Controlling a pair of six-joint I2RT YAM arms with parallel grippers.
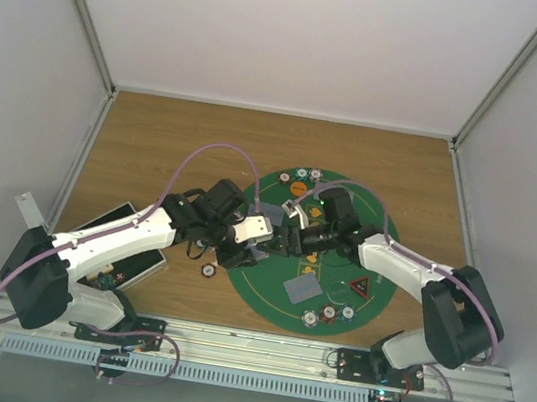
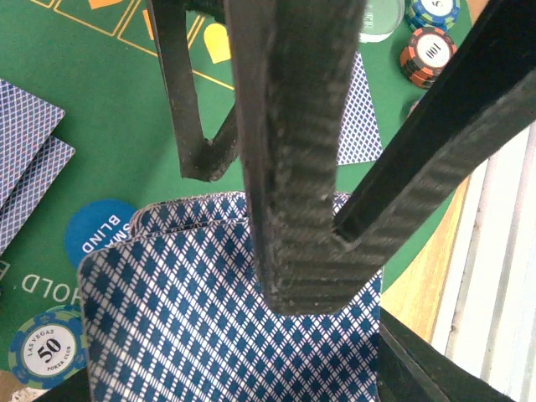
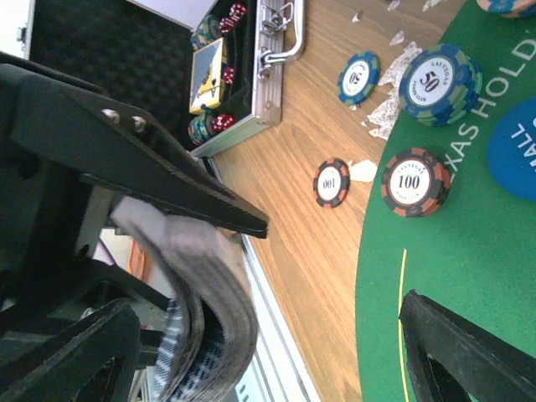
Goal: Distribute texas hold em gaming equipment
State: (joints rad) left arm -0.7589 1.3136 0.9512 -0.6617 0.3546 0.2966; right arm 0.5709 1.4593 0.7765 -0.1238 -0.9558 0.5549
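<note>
My left gripper (image 1: 262, 230) is shut on a deck of playing cards (image 2: 209, 318) with blue diamond backs, held above the green mat (image 1: 264, 297). My right gripper (image 3: 335, 266) is open. One of its fingers (image 2: 293, 167) lies on the deck's top card, and the other finger (image 3: 452, 352) hangs over the mat. On the mat lie dealt cards (image 1: 303, 287), a red-black triangle marker (image 1: 360, 288), a blue disc (image 2: 100, 230), a clear disc (image 2: 381, 17) and stacks of poker chips (image 3: 414, 182). Two single chips (image 3: 332, 182) rest on the wood beside the mat.
The open black case (image 3: 243, 75) stands on the wood to the left of the mat, under my left arm (image 1: 111, 238), with chips, dice and a card box inside. Torn scraps of clear wrap (image 3: 389, 84) lie by the mat's edge. White walls close in three sides of the table.
</note>
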